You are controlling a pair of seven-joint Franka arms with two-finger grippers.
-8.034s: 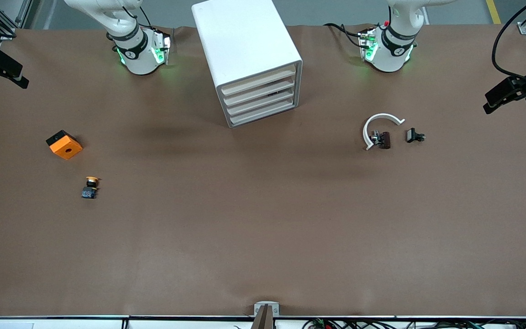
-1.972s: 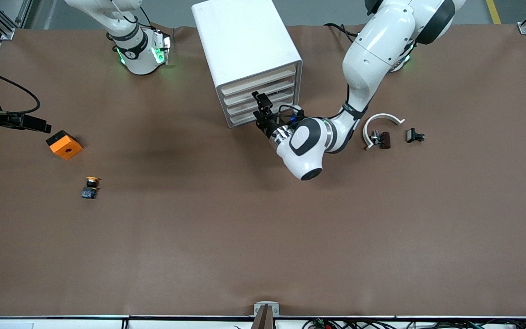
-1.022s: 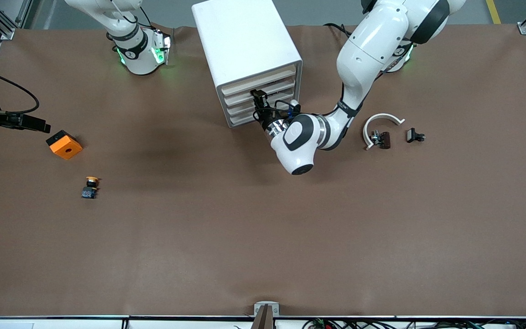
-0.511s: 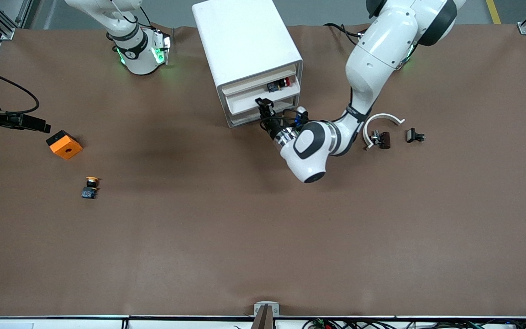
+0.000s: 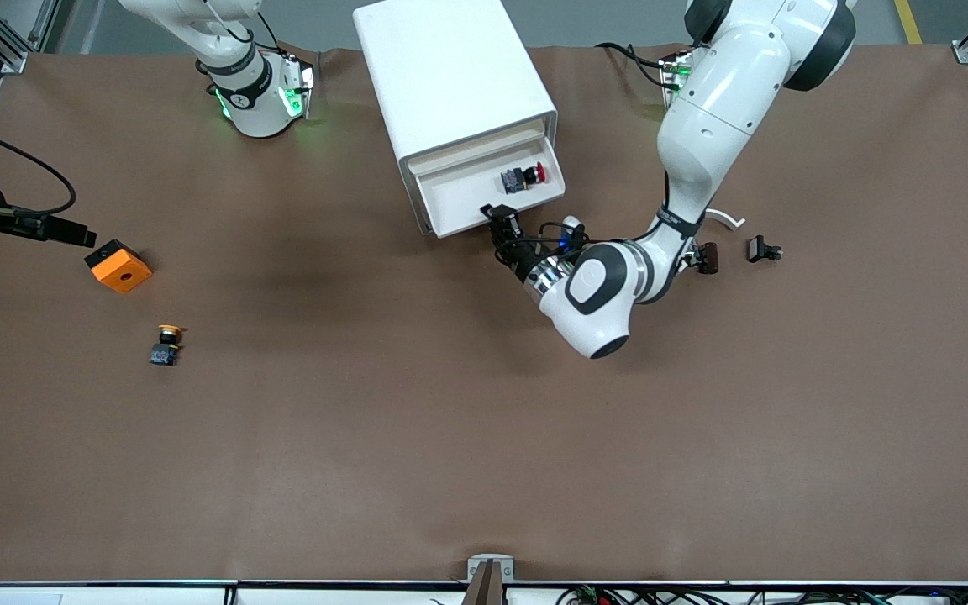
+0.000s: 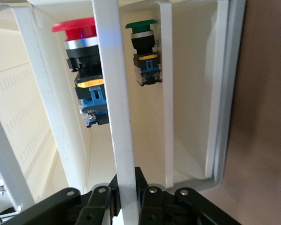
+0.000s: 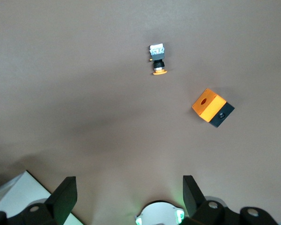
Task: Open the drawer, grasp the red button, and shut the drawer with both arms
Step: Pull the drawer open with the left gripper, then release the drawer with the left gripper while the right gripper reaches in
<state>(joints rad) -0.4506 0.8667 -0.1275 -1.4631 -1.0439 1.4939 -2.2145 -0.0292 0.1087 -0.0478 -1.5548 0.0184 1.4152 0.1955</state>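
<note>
The white drawer cabinet (image 5: 450,67) stands near the arms' bases, and its top drawer (image 5: 467,189) is pulled out. The red-capped button (image 5: 526,176) lies in the drawer; it also shows in the left wrist view (image 6: 82,70). My left gripper (image 5: 502,217) is shut on the drawer's white front bar (image 6: 114,93), seen between its own fingers in the left wrist view (image 6: 127,192). My right gripper (image 5: 72,232) is open and empty in the air at the right arm's end of the table, by the orange block; its wrist view (image 7: 129,197) shows bare table between the fingers.
A green-capped button (image 6: 143,51) lies in a lower drawer than the red one. An orange square block (image 5: 118,265) and a yellow-capped button (image 5: 166,343) lie toward the right arm's end. A white curved piece (image 5: 723,220) and small dark parts (image 5: 763,249) lie toward the left arm's end.
My left gripper closed on the top drawer's front and pulled it out toward the front camera, uncovering the red button. The right arm has come lower.
</note>
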